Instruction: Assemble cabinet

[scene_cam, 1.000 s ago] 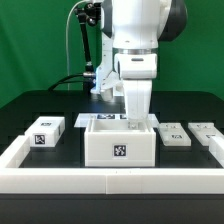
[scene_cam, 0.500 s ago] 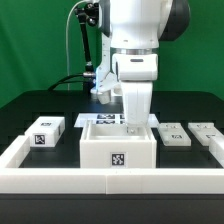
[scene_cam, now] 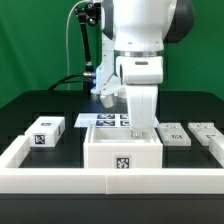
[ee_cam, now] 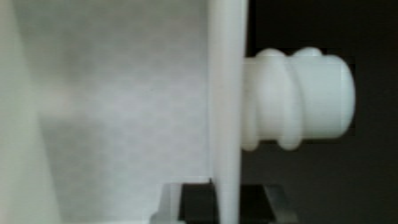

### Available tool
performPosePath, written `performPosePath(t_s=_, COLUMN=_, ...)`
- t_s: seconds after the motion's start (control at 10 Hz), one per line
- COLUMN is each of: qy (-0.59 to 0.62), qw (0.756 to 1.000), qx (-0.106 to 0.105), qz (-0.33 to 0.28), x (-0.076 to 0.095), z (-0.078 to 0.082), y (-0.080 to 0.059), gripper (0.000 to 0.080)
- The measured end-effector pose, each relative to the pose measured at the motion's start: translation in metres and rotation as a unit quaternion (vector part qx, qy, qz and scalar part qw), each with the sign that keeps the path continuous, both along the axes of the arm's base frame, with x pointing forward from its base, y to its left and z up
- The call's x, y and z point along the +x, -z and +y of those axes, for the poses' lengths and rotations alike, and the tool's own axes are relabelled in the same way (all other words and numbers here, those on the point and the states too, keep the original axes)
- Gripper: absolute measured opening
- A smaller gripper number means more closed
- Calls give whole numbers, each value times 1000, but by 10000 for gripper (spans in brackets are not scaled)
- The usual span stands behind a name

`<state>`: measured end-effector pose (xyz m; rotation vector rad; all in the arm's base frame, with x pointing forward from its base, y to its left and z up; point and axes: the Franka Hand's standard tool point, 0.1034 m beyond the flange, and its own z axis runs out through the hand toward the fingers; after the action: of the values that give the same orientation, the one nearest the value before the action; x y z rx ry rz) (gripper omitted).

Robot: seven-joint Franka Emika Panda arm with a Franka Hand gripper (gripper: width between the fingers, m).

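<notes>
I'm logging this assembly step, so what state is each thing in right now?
Large white boxy plastic cabinet body: upright, top open, one thin wall clamped.
Robot's two-finger hand: shut on that wall.
Small white tagged block: lying loose, apart from the cabinet.
Flat white pieces: lying flat, not fitted.

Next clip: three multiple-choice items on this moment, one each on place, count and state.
1. In the exterior view, the small tagged block lies where from the cabinet? A left B right C inside
2. How many flat white pieces lie on its exterior-view right? A one B two C four
3. The gripper is: A straddling a cabinet wall B holding the block C raised clear
Key: A, the block sits left; B, two lie side by side; A, the wrist view shows the wall inside its jaws.
</notes>
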<state>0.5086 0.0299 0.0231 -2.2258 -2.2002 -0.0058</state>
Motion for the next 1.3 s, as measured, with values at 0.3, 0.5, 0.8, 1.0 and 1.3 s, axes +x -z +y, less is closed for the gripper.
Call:
performPosePath(t_s=0.3, qy=-12, qw=1000, qx=6, qz=6, x=6, z=26, y=0, gripper=35)
performPosePath(t_s=0.5, qy=-12, qw=1000, qx=6, qz=6, x=6, z=26, y=0, gripper=35)
performPosePath(t_s=0.8, qy=-15, qw=1000, qx=10, qz=7, x=6, z=55, y=-1, gripper=35)
performPosePath(t_s=1.0, qy=-11, qw=1000, qx=14, qz=8, x=9, z=77, y=0, gripper=35)
performPosePath(t_s=1.3, qy=-6, qw=1000, qx=15, qz=8, x=9, z=90, y=0, gripper=35)
